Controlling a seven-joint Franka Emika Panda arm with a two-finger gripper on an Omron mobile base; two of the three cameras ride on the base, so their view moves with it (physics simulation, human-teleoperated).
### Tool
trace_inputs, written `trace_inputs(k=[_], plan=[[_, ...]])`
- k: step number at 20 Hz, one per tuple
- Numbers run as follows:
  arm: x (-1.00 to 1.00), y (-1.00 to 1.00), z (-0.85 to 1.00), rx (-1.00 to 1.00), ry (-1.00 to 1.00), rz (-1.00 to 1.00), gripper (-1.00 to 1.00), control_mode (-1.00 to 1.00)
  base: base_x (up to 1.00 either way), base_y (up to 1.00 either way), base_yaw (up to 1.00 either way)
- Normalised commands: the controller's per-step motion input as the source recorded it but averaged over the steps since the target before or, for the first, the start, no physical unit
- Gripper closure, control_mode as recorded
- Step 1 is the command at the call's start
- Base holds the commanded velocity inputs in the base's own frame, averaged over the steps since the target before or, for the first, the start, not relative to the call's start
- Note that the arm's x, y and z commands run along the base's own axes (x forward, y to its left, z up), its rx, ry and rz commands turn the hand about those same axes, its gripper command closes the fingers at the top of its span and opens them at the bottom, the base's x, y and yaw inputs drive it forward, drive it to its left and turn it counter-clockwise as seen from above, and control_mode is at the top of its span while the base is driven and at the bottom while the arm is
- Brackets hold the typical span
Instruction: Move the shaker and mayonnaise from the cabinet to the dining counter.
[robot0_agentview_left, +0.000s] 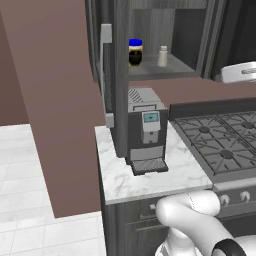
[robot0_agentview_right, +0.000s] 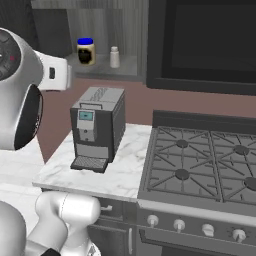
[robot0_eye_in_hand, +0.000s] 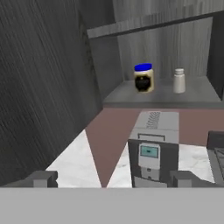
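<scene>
The cabinet (robot0_agentview_left: 120, 75) door is open. The jar (robot0_eye_in_hand: 144, 78) of mayo and the shaker (robot0_eye_in_hand: 179, 80) both stand up straight on the shelf (robot0_eye_in_hand: 197, 98) inside. Nothing has been taken out yet.

From the pincer (robot0_eye_in_hand: 113, 179), both sit ahead and higher up, past the coffee machine (robot0_eye_in_hand: 153, 153) on the worktop (robot0_eye_in_hand: 74, 162). The jar is closer to the middle of the pincer's path, w/ the shaker just beside it on the right, not touching. The door is close by on the left.

The pincer is spread wide & holds nothing. Its two tips (robot0_eye_in_hand: 41, 178) sit far apart at the bottom of the hand view.

How they will handle, I think:
- Jar: hard, prob. glass or stiff plastic, smooth, a bit heavy w/ mayo inside. Could slip. Best to grab round the body at the dark label, under the blue lid, not by the lid.
- Shaker: small, light, thin, hard. Easy to knock over. Grab the middle of the body, under the round cap.

The pincer needs to go up over the coffee machine & straight in, so it won't bump the shaker when it takes the jar.
</scene>
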Motion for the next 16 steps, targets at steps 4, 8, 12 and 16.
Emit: trace_inputs(k=[4,8,12,16], plan=[[0.49,-0.26,0.00,-0.04,0.03,-0.06,-1.00,-1.00,0.00,0.00,0.00],[0.52,-0.25,0.00,-0.03,0.06,-0.04,-1.00,-1.00,0.00,0.00,0.00],[0.57,-0.13,-0.05,0.00,0.10,-0.04,-1.00,-1.00,0.00,0.00,0.00],[0.59,0.10,-0.25,-0.06,0.01,-0.06,-1.00,-1.00,0.00,0.00,0.00]])
